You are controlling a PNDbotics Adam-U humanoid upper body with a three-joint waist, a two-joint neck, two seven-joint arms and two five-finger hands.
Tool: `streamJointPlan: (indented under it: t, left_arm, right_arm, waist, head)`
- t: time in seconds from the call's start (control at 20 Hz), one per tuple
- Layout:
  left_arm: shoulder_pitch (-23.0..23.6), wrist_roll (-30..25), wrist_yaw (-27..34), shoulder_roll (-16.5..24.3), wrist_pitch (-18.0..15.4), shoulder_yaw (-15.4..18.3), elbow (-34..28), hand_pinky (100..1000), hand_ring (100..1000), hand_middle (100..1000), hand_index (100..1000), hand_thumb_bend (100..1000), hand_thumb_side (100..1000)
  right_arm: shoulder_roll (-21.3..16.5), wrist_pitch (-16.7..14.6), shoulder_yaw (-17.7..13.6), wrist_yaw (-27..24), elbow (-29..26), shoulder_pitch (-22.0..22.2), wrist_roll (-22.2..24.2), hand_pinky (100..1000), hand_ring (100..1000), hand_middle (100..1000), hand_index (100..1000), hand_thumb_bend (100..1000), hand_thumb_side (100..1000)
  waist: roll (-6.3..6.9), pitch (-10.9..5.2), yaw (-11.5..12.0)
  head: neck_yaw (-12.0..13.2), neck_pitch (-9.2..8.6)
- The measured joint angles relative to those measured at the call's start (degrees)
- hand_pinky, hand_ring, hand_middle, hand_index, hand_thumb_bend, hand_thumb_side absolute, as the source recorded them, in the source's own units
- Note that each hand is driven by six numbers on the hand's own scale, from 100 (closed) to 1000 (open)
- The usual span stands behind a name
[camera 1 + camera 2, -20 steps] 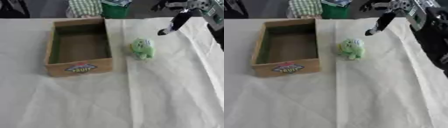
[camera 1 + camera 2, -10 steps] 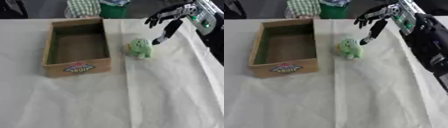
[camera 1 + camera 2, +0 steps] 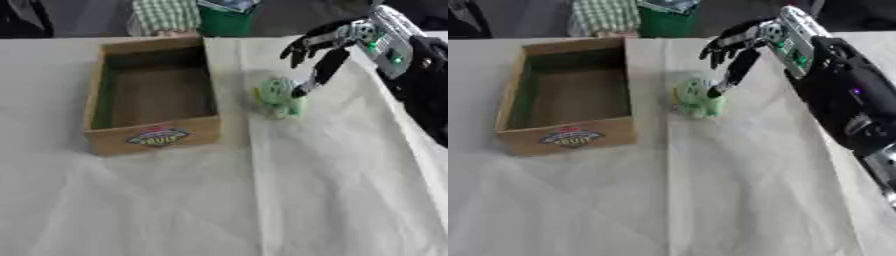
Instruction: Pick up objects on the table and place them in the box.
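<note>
A small green soft toy [image 3: 278, 97] lies on the white cloth just right of the wooden box [image 3: 154, 133]. The box is open-topped, shows a fruit label on its front wall, and holds nothing visible. My right hand [image 3: 324, 47] hangs over the toy from the upper right, its fingers spread and open. One long finger points down and ends at the toy's right side, touching or nearly touching it. The left hand is out of sight.
White cloth [image 3: 332, 190] covers the table, with creases running toward me. At the far edge stand a green container [image 3: 226, 20] and a checked cloth item [image 3: 166, 15]. My black right forearm [image 3: 842, 95] fills the right side.
My right hand has come down and leftward from the far right corner to the toy, its fingers still open. The toy and box lie where they were.
</note>
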Motion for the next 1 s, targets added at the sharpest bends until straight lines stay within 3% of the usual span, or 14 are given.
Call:
streamJointPlan:
  t: [0.55,0.75,1.0]
  left_arm:
    - [-0.03,-0.21,0.04,-0.06,0.15,-0.26,0.00,746,545,521,685,100,558]
    - [-0.04,-0.21,0.04,-0.07,0.15,-0.26,0.00,746,545,521,685,100,558]
    - [-0.05,-0.23,0.06,-0.08,0.15,-0.27,0.00,745,545,521,685,100,559]
  right_arm:
    - [1.30,0.49,1.23,5.15,0.33,2.25,-3.85,846,821,605,892,452,473]
    - [1.54,0.33,1.53,5.94,0.56,2.91,-6.05,833,794,565,843,427,422]
    - [1.85,-0.28,1.75,5.69,0.59,3.37,-8.03,820,754,515,706,291,315]
  waist:
    - [-0.05,0.05,0.26]
    - [-0.06,0.23,0.46]
    - [-0.05,0.29,0.51]
  head:
    - [0.01,0.03]
    - [0.08,0.03]
    - [0.23,0.03]
